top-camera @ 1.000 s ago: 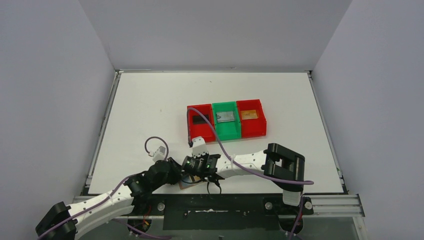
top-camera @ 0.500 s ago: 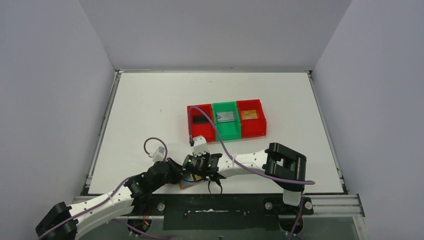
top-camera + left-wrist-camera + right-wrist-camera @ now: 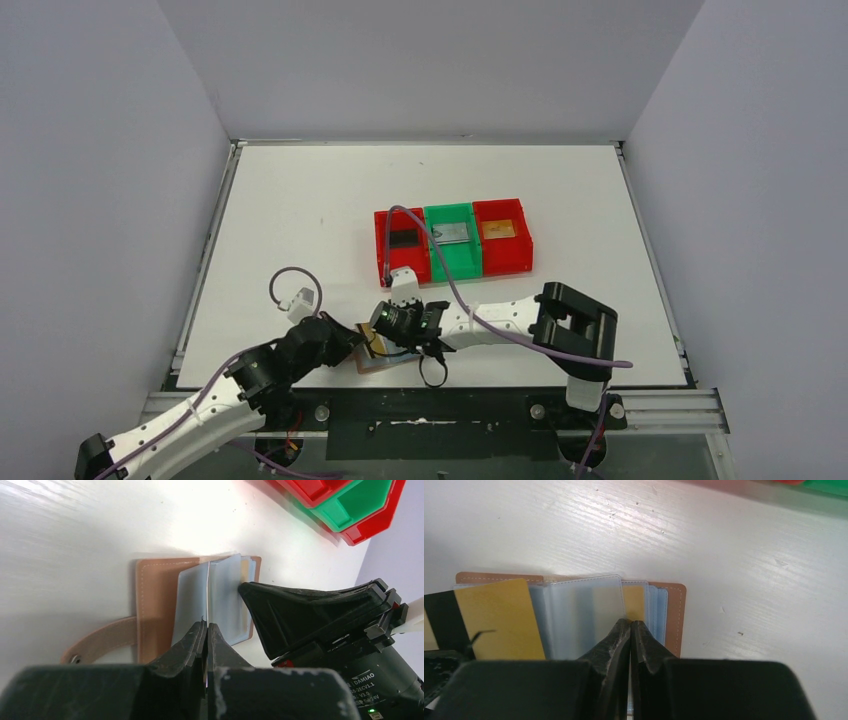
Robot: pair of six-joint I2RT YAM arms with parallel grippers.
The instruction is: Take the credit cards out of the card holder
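Observation:
The tan card holder lies open at the table's near edge, its grey-blue pockets fanned up. My left gripper is shut on a gold card, seen edge-on in the left wrist view and standing partly out to the left of the pockets. My right gripper is shut on a pocket leaf at the holder's right side; its fingers touch the pockets. Both grippers meet over the holder in the top view, left and right. A second gold card shows inside a pocket.
Three bins stand in a row behind the holder: a red bin holding a black card, a green bin holding a silver card, and a red bin holding a tan card. The black front rail is close.
My left arm has drawn back to the left, and the gold card has come further out of the pockets. The right gripper has shifted slightly right and stays on the holder.

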